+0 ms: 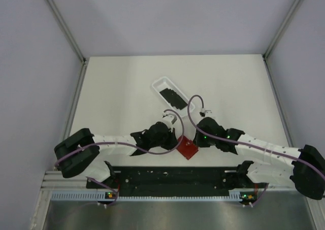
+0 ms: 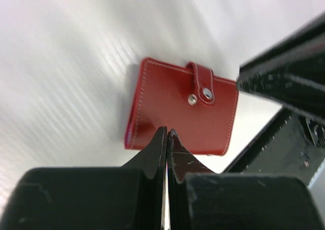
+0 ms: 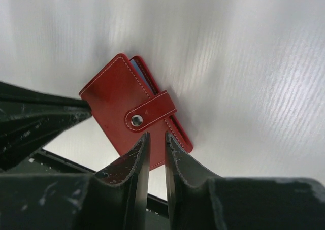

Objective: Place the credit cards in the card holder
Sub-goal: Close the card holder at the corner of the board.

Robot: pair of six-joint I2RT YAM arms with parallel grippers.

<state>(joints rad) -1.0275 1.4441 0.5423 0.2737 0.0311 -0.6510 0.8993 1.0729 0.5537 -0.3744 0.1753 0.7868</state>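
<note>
Top external view: the white surface (image 1: 127, 83) carries a white oblong tray (image 1: 161, 83) toward the back, set at a slant, with the black credit cards (image 1: 171, 96) lying inside it. The red card holder (image 1: 187, 149) lies flat on the surface near the front edge, well apart from the tray. Both arms reach in toward it. The left claw (image 1: 172, 141) is just beside its left side and the right claw (image 1: 199, 138) is just beside its right side. From up here I cannot tell how either claw's fingers stand.

Left wrist view: the card holder (image 2: 172, 116) is folded shut, its closure tab (image 2: 202, 83) wrapped over the edge but not fastened with its metal snap. White stitching runs round its border. The left claw (image 2: 166, 134) has its fingers pressed together with only a hairline between them and nothing clamped. Its tips overlap the near edge of the holder in the picture; whether they touch it is not clear. Dark parts of the right claw (image 2: 284, 80) fill the right side.

Right wrist view: the card holder (image 3: 114, 100) lies at a slant on the surface, tab (image 3: 151, 110) lying over the front but not snapped, with a sliver of pale blue showing at its upper edge. The right claw (image 3: 157, 138) has its fingers drawn close with a thin slit between them, gripping nothing. Its tips overlap the holder's lower edge. The left claw (image 3: 35, 121) shows as a dark shape on the left, its tip meeting the holder's corner.
</note>
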